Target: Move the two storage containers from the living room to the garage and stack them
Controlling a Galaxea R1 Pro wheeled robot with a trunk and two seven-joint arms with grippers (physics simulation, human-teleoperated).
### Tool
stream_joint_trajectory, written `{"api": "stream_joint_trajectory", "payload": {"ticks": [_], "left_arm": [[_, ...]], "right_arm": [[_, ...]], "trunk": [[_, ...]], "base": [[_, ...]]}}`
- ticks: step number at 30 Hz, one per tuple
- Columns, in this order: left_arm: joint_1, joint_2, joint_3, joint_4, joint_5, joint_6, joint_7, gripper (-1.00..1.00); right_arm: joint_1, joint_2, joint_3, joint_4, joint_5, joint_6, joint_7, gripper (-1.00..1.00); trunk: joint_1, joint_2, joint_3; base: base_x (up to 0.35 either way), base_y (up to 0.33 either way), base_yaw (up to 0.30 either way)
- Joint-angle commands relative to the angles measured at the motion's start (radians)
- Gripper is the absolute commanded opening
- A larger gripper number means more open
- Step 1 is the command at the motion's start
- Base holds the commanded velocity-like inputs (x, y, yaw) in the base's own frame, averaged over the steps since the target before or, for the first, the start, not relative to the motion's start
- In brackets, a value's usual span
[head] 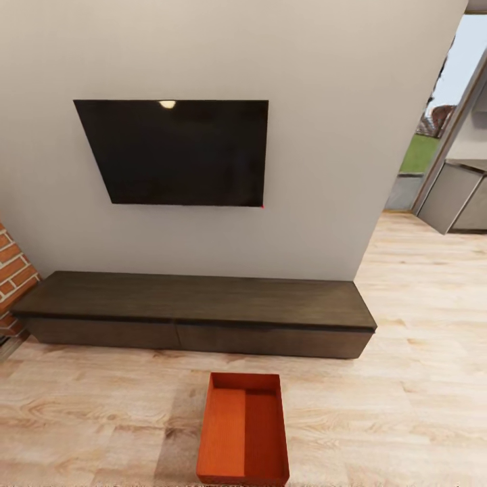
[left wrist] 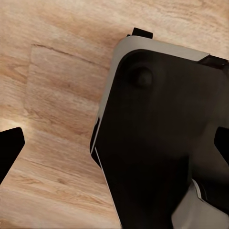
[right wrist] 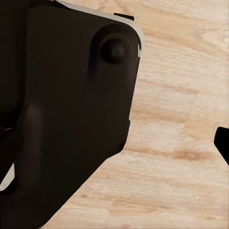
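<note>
The orange bin (head: pixel 243 427), on the wood floor (head: pixel 406 406) just in front of the long dark bench (head: pixel 196 301), is cut off at its near end by the picture's lower edge. Left of the bench, the brick fireplace (head: pixel 13 270) shows as a sliver, the rest off the edge. Right of the bench, beyond the doorway, the grey cabinet (head: pixel 456 196) runs out of frame. Each wrist view catches a dark fingertip (left wrist: pixel 9 148) (right wrist: pixel 223 143) at its border, cropped; how the jaws stand cannot be told.
</note>
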Motion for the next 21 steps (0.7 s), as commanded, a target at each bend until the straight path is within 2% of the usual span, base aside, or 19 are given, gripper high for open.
{"api": "stream_joint_trajectory", "payload": {"ticks": [1,21], "left_arm": [[-0.001,0.000,0.000,0.000,0.004,-0.001,0.002,1.00],[-0.001,0.000,0.000,0.000,0.004,-0.001,0.002,1.00]], "right_arm": [[-0.001,0.000,-0.003,0.003,0.010,-0.005,-0.005,1.00],[-0.001,0.003,-0.003,0.003,0.012,-0.005,-0.005,1.00]], "trunk": [[0.000,-0.001,-0.003],[0.000,-0.001,-0.035]], "base": [[0.000,0.000,0.000],[0.000,0.000,0.000]]}}
